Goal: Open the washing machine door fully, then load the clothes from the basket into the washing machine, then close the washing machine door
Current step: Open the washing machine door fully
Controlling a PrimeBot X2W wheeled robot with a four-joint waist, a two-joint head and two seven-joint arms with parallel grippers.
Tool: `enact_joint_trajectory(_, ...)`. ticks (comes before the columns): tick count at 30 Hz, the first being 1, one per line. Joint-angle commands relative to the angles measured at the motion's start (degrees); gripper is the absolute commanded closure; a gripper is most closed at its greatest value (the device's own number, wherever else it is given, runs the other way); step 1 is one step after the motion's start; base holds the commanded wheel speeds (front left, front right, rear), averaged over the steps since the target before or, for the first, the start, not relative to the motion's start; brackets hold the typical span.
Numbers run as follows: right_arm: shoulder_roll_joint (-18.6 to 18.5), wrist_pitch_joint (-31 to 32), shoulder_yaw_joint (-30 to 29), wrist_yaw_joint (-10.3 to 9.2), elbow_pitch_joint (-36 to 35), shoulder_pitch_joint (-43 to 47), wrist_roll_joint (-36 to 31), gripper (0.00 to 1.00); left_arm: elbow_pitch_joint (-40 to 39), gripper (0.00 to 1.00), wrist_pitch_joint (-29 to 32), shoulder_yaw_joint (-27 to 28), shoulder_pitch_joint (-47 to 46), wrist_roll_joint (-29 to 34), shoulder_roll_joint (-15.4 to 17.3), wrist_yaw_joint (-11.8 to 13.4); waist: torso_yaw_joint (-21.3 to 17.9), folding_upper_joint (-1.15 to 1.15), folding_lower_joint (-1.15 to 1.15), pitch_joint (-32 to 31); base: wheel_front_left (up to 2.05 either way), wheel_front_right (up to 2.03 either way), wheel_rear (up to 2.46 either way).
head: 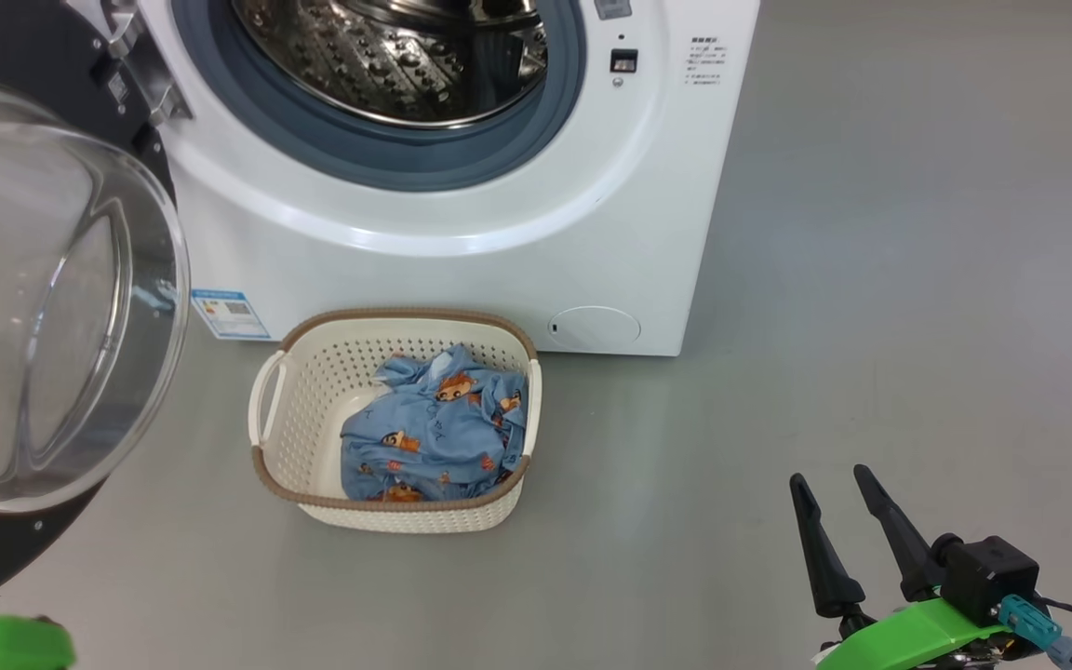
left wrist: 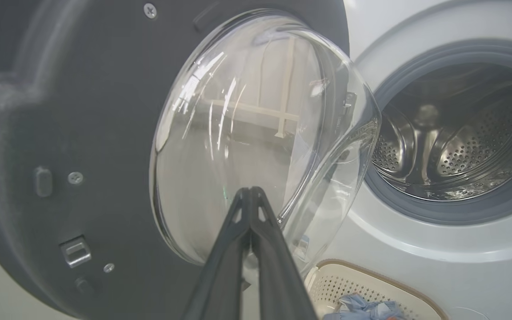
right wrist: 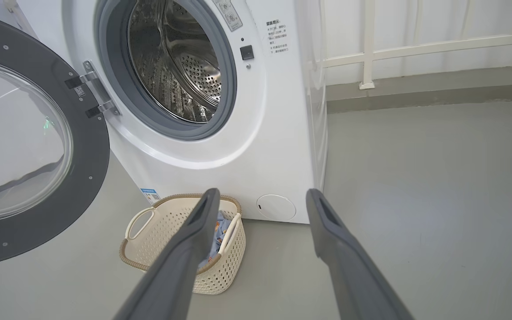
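The washing machine (head: 462,233) stands with its steel drum (head: 406,56) exposed. Its door (head: 43,307) hangs swung out to the left, glass bowl bulging toward me; the wrist views show the door (left wrist: 82,146) (right wrist: 29,146) too. On the floor in front sits the cream basket (head: 294,409) (right wrist: 154,235), with blue printed clothes (head: 434,428) heaped in its right half. My left gripper (left wrist: 250,191) is shut, tips close against the door's glass bowl, holding nothing. Low at the right, my right gripper (head: 832,479) (right wrist: 260,195) stands open, apart from the basket.
Grey floor (head: 871,279) spreads wide to the right of the machine. A blue label sticker (head: 229,314) marks the machine's lower left front. A wall with a white rail (right wrist: 416,44) lies behind the machine.
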Motion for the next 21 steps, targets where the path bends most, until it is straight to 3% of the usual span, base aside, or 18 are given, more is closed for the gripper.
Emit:
enact_joint_trajectory(1,-0.2,-0.4,1.8,0.35,-1.4,-0.5,0.8,0.0,-2.1,1.0,-0.3,0.6,0.4,-0.3,1.5,-0.1,-0.5,0.0,0.0,-0.6,0.0,0.0,0.0)
enact_joint_trajectory(3,-0.2,-0.4,1.7,0.35,-1.5,-0.3,1.0,0.0,-3.0,0.98,-0.3,-0.9,1.6,-0.2,1.5,-0.1,-0.8,0.0,0.0,-1.0,0.0,0.0,0.0)
enact_joint_trajectory(6,-0.2,-0.4,1.6,0.35,-1.7,-0.1,1.1,0.0,-4.1,0.44,-0.3,-3.5,3.4,-0.7,1.4,-0.1,-1.4,0.0,0.0,-1.5,0.0,0.0,0.0)
enact_joint_trajectory(7,-0.2,-0.4,1.6,0.35,-1.8,-0.1,1.1,0.0,-4.4,0.16,-0.3,-4.3,3.9,-1.0,1.4,-0.1,-1.6,0.0,0.0,-1.7,0.0,0.0,0.0)
enact_joint_trajectory(8,-0.2,-0.4,1.6,0.35,-1.8,0.0,1.1,0.0,-4.7,0.0,-0.3,-5.2,4.4,-1.1,1.4,-0.1,-1.8,0.0,0.0,-1.9,0.0,0.0,0.0)
enact_joint_trajectory(21,-0.2,-0.4,1.7,0.35,-3.4,0.4,0.8,0.0,-7.0,0.0,-0.3,-13.0,8.9,-1.0,1.4,-0.1,-5.3,0.0,0.0,-3.2,0.0,0.0,0.0)
